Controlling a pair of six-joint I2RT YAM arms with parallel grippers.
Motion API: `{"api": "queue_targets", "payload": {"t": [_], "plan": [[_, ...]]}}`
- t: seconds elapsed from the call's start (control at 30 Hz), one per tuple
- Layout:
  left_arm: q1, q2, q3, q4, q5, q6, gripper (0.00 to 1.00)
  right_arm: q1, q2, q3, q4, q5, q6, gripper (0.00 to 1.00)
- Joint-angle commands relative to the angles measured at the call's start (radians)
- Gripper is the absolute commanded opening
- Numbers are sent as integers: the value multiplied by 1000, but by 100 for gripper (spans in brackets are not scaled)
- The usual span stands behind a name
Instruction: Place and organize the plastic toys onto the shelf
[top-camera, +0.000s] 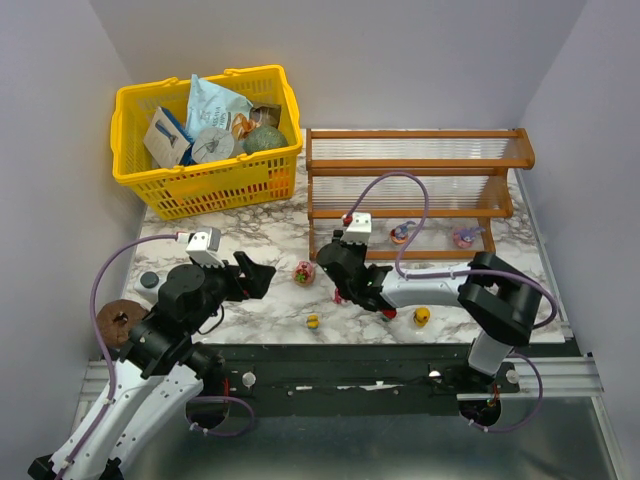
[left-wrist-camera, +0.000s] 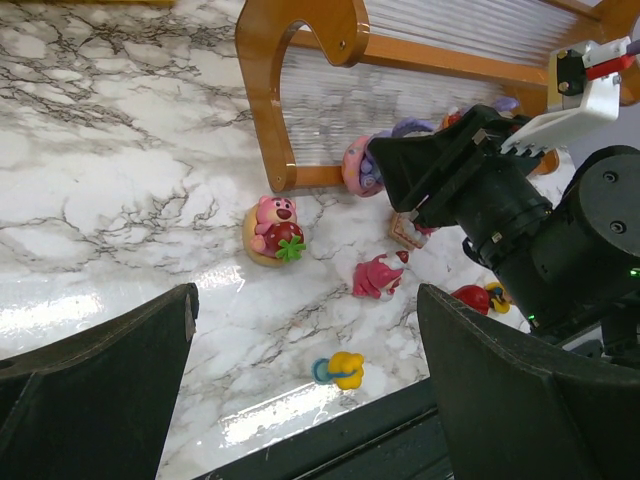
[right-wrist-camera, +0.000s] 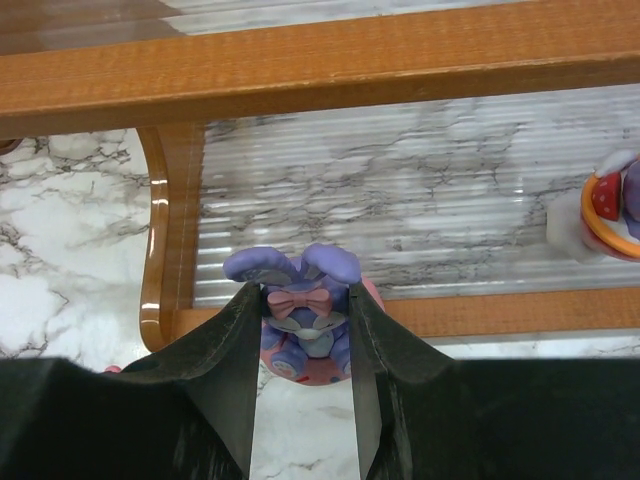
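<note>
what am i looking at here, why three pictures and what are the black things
These are two robot arms bolted to a marble-look table. One picture looks down from above; the other two come from a small camera on each wrist, so each arm's own black fingers frame its view.

The left hand is open and holds nothing. The right hand is shut on a purple bunny toy, in front of the bottom tier of the wooden shelf.

Loose on the table: a pink bear toy, a small pink figure and a yellow duck. The yellow basket holds packets.
</note>
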Motion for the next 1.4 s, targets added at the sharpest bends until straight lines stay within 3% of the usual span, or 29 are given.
{"api": "queue_targets", "payload": {"t": [0.0,0.33,0.67,1.13,1.37], "plan": [[-5,-5,2,8,-4,12,99,-13,40,-13,167,69,-46,1],[-5,-14,-1,12,13,20,99,-24,92,-19,274,74,-79,3],[-5,-8,-1,11,16,21,99,-31,152,-18,334,91,-81,19],[-5,-8,0,12,25,25,99,-39,245,-2,484,166,-142,17],[-5,-6,0,12,28,26,99,-45,278,2,618,178,-260,16]]}}
